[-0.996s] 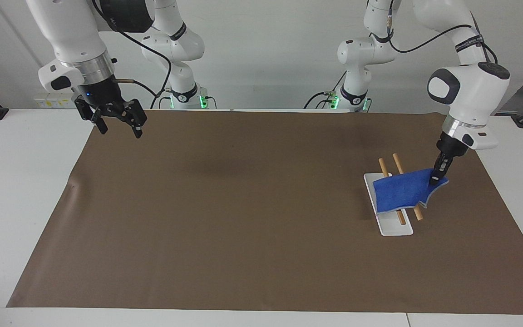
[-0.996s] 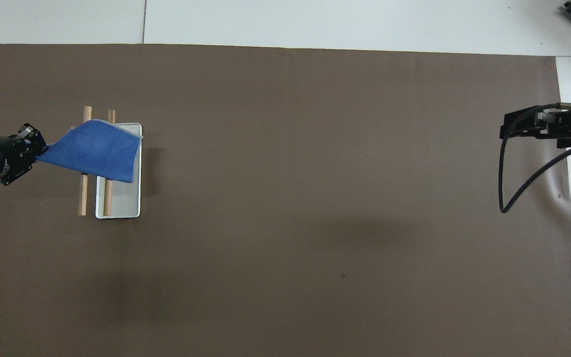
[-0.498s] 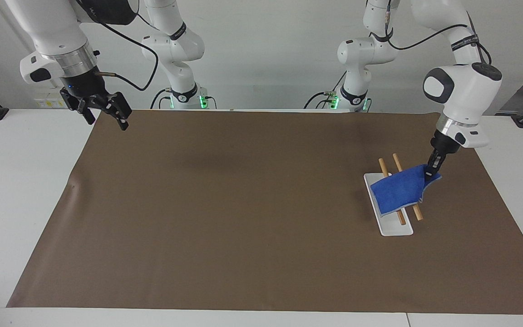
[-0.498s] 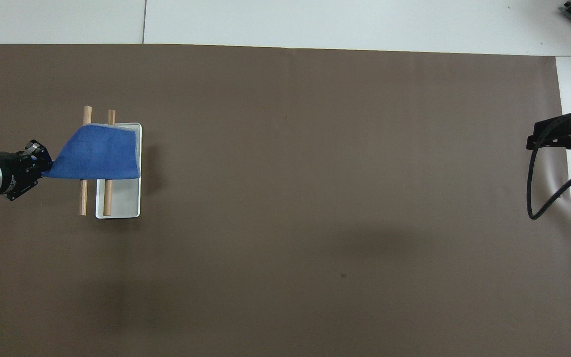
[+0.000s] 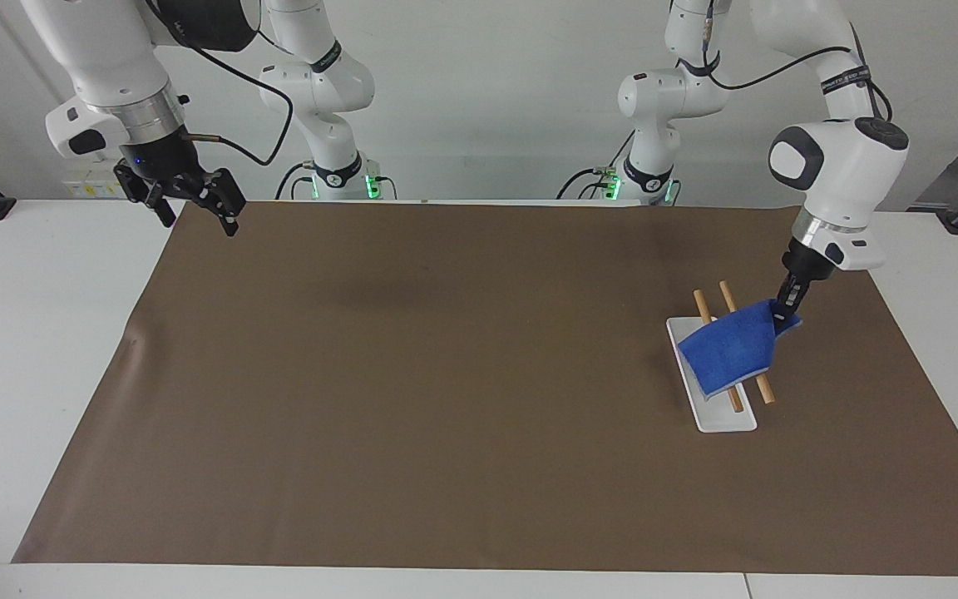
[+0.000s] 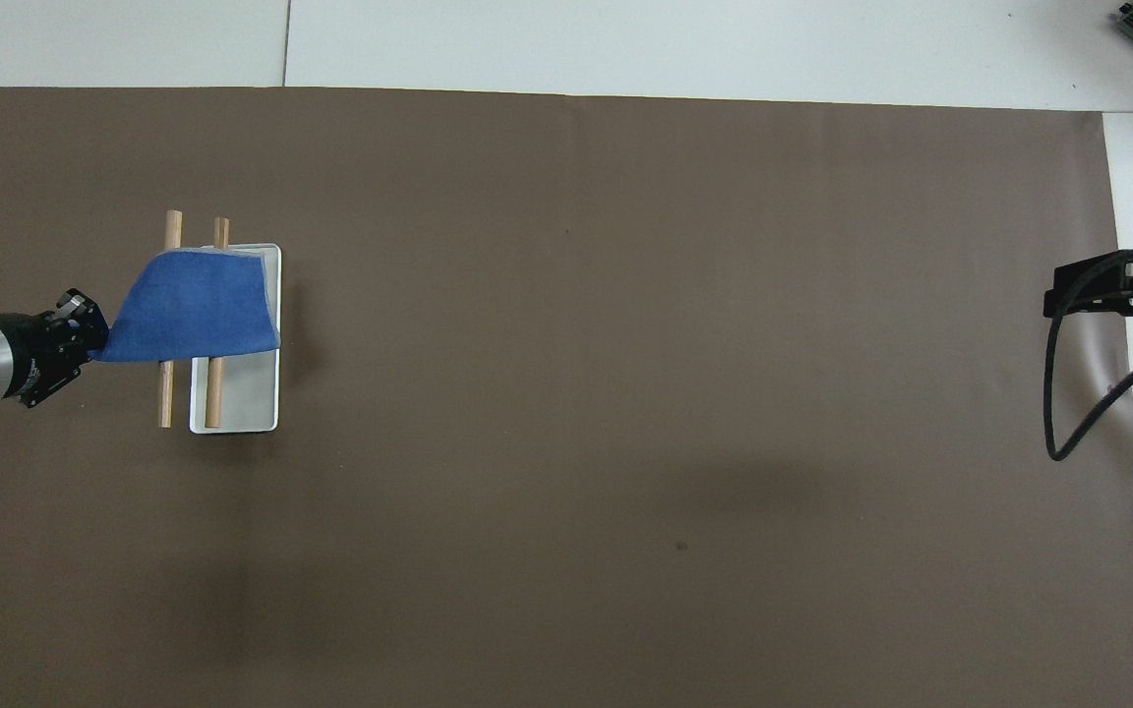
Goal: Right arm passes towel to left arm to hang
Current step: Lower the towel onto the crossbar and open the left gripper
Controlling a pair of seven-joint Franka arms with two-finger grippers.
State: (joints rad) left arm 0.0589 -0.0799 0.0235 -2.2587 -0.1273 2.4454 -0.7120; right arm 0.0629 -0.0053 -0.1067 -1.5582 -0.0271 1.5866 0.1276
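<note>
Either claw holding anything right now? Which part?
Left claw pinches the towel by one corner, the rest draped over the rack's wooden rods. Right claw holds nothing.

Towel point(image 5: 728, 353): soft blue cloth, matt, slightly napped, with a thin pale edging. Rack: two round rods point(image 5: 764, 388) of bare light wood, unvarnished in look, on a white base point(image 5: 724, 420) of smooth plastic with faint sheen. Bench point(image 5: 22, 333): white, smooth, covered by a brown mat point(image 5: 446, 374), matt and paper-like, with a slight wrinkle at the right arm's end. Arms: glossy white plastic shells; right arm's wrist ring point(image 5: 146, 112) is bright brushed metal. Both grippers, left gripper point(image 5: 785, 312) and right gripper point(image 5: 192, 212), are matt black.
</note>
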